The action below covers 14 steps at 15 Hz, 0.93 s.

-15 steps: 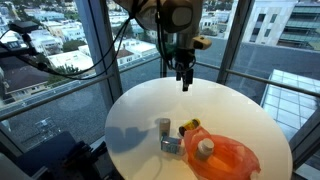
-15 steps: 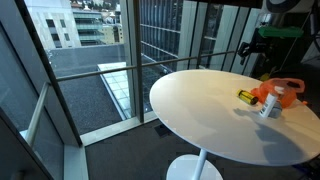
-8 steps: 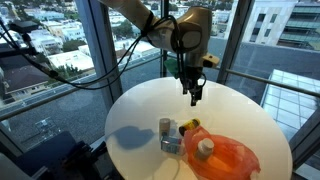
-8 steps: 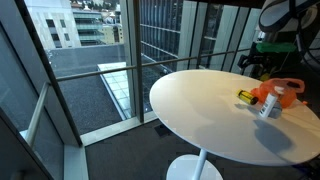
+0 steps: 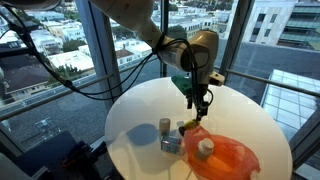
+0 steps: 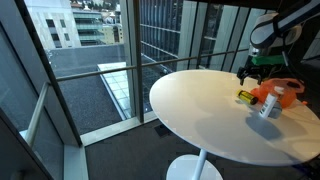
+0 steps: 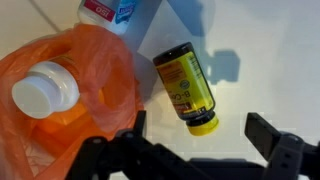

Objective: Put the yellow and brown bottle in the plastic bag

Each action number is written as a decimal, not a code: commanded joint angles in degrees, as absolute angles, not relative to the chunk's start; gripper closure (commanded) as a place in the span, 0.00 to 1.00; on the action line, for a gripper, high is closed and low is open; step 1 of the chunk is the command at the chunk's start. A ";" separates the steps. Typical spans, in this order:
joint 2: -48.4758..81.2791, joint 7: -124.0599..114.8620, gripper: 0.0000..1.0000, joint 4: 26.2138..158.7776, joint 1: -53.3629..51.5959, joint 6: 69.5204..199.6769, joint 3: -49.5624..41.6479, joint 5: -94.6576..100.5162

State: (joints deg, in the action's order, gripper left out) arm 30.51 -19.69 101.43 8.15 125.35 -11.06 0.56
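The gripper [image 7: 199,128] hangs over the round white table [image 5: 140,110], jaws spread wide and holding nothing. The yellow and brown bottle [image 7: 188,88] lies on its side directly beneath — just beside the crinkled orange plastic bag [image 7: 90,60], not in it; a white-capped bottle [image 7: 45,92] sits amid the bag's folds, and a grey cylinder [image 5: 164,128] stands nearby.
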 commanded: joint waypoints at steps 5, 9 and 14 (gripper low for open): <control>32.46 -19.56 0.00 99.42 8.02 124.90 -11.55 0.44; 33.73 -19.08 0.00 99.68 8.60 126.32 -11.37 -0.21; 34.69 -18.37 0.00 100.45 8.76 127.38 -11.20 -0.52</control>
